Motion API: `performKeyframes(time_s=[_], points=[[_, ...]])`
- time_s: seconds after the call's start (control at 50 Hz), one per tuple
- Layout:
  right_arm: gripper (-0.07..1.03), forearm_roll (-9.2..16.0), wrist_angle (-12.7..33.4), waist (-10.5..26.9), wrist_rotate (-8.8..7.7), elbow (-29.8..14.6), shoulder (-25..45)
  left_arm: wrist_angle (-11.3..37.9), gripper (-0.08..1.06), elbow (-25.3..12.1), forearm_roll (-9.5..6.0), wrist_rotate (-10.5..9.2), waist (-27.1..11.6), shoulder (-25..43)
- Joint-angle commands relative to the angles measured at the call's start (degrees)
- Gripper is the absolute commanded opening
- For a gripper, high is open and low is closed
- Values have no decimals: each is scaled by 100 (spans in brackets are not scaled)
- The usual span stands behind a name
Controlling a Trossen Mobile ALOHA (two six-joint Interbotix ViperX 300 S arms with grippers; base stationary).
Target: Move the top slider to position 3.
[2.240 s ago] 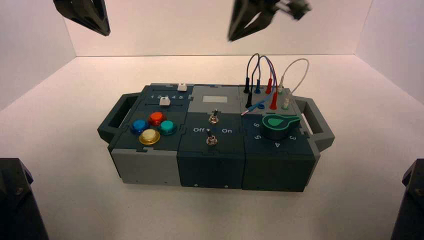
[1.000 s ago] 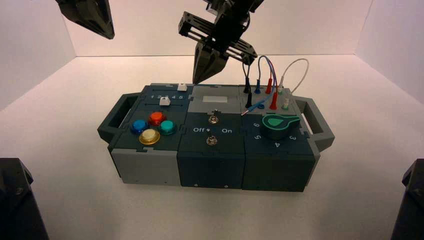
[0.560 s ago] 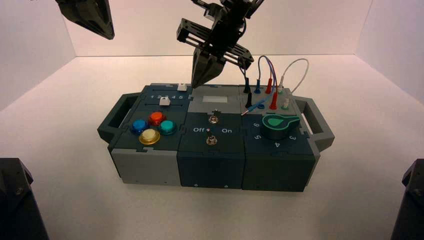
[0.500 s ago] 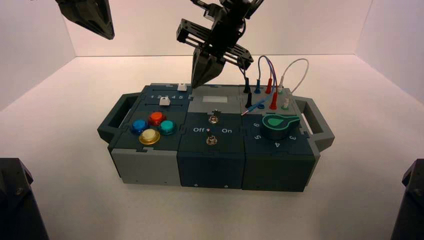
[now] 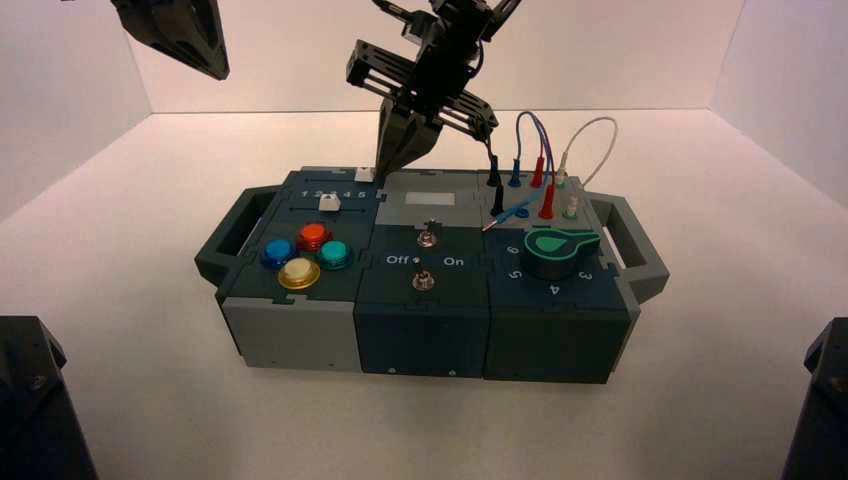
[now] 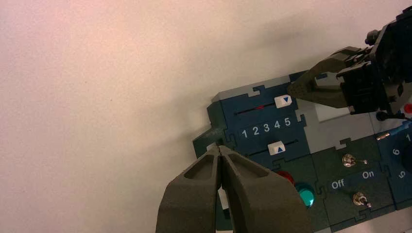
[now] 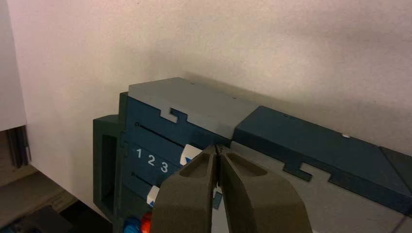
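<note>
Top slider (image 6: 283, 101) at 5, right pincer (image 6: 294, 89) beside

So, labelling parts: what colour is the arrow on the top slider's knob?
Blue, on the tiny white square slider knob; clearest in the left wrist view.

Dark teal box (image 5: 420, 320) with one light grey corner, white top slider (image 6: 283, 100) with a small blue triangle, white digits 1 to 5 (image 6: 266, 128), red, blue, yellow and teal round buttons (image 5: 305, 254), green knob (image 5: 556, 250), dark grey-olive right pincer (image 7: 217, 160), pale surface (image 5: 150, 200)
</note>
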Motion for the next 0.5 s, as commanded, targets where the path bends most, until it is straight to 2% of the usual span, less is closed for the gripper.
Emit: performKeyframes(time_s=[0.02, 0.5], points=[[-2, 70, 0, 158, -9, -132, -62, -18, -3, -62, -9, 9, -44, -35], [-2, 237, 0, 334, -9, -167, -44, -9, -3, -62, 0, 9, -70, -26]])
